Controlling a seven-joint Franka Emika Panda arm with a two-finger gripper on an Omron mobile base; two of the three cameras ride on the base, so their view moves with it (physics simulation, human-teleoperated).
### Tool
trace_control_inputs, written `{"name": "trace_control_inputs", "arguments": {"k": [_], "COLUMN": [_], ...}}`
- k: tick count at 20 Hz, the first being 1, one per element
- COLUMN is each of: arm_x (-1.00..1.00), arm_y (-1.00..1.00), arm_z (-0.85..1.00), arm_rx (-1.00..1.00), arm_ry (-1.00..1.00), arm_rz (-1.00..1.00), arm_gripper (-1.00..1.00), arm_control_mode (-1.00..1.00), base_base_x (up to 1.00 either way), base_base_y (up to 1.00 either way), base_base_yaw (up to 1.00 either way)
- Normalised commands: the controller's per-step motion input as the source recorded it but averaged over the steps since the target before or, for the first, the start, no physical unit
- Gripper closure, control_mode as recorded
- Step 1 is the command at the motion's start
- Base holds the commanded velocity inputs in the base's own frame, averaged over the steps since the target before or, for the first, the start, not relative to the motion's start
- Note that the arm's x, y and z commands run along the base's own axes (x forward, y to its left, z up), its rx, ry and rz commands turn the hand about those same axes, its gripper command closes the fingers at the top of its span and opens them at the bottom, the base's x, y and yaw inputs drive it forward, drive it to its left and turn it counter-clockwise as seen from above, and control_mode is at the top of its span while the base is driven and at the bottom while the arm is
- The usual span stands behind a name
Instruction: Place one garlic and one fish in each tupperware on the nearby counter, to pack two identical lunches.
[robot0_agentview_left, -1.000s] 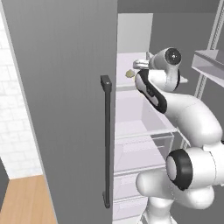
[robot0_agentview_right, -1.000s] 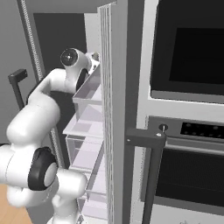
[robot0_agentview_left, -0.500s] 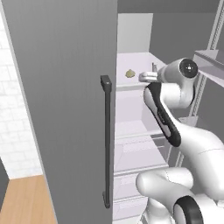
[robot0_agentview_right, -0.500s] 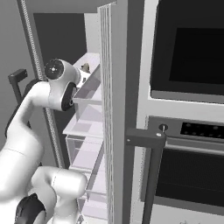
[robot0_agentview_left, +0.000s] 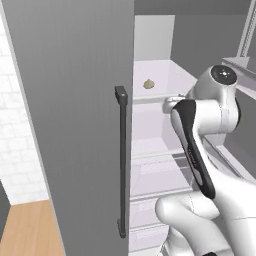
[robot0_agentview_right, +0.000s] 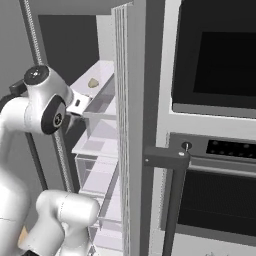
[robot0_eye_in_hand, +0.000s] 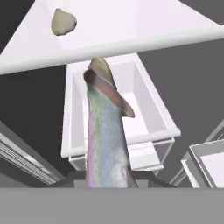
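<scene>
Grey fridge door (robot0_agentview_left: 70, 125) stands open in the left base view; a garlic (robot0_agentview_left: 148, 84) sits on the shelf (robot0_agentview_left: 155, 92) behind it. From the right base view, that bulb lies on the same shelf beyond the arm. Hand view: the gripper (robot0_eye_in_hand: 107, 181) is clamped on a fish (robot0_eye_in_hand: 106, 135), which juts out below the shelf, with a clear drawer (robot0_eye_in_hand: 118, 127) behind.

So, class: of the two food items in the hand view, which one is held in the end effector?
The fish, rising from the end effector; the garlic lies apart on the shelf beyond.
</scene>
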Motion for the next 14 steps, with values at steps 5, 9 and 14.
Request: {"name": "trace_control_inputs", "arguments": {"k": [5,9,14], "arm_x": [-0.98,-0.86,-0.23], "arm_y": [0.00,0.00,0.00], "arm_z": [-0.36,-0.44,-0.28], "arm_rx": [0.02,0.01,0.00], "arm_ry": [0.19,0.00,0.00], "arm_rz": [0.00,0.00,0.00], "arm_gripper": [1.00,1.00,1.00], "arm_control_mode": [-1.00,-1.00,-1.00], "base_base_x": [0.00,0.00,0.00], "base_base_y": [0.00,0.00,0.00], "base_base_yaw": [0.00,0.00,0.00]}}
